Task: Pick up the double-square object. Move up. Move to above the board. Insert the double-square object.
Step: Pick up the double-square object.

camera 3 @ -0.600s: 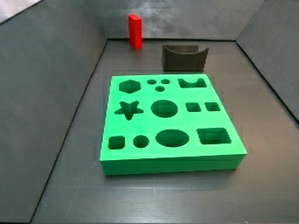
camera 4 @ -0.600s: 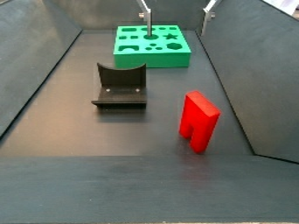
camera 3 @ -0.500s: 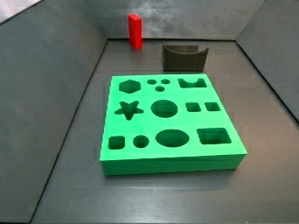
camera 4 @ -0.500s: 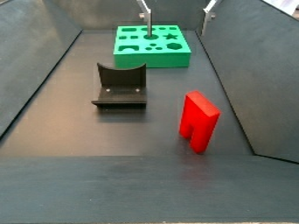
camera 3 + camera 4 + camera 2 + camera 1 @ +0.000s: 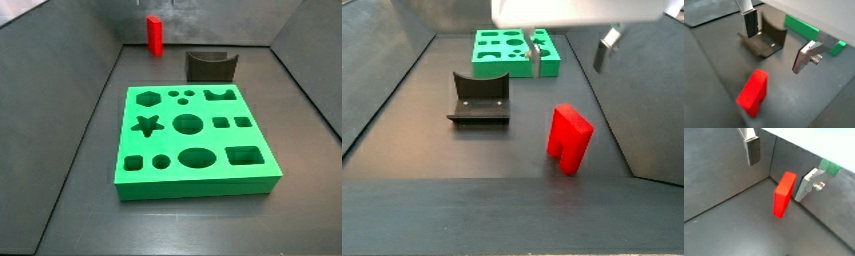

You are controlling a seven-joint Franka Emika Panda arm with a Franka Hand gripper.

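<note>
The double-square object [image 5: 569,138] is a tall red piece standing upright on the dark floor near the right wall; it also shows in a side view [image 5: 155,35] at the far end. The green board [image 5: 254,172] with shaped holes lies flat on the floor. My gripper [image 5: 572,52] hangs open and empty above the floor, between the red piece and the board [image 5: 498,68]. In both wrist views the red piece [image 5: 784,193] [image 5: 753,91] stands below the open gripper [image 5: 777,180] [image 5: 774,52], untouched by either finger [image 5: 753,150].
The dark fixture [image 5: 478,98] stands on the floor between the red piece and the board, also in a side view [image 5: 210,66] and a wrist view [image 5: 764,40]. Sloping grey walls [image 5: 629,90] close in on the floor on both sides.
The gripper has come down and toward the red piece; its white body now fills the top of a side view. The red piece, fixture and board have not moved.
</note>
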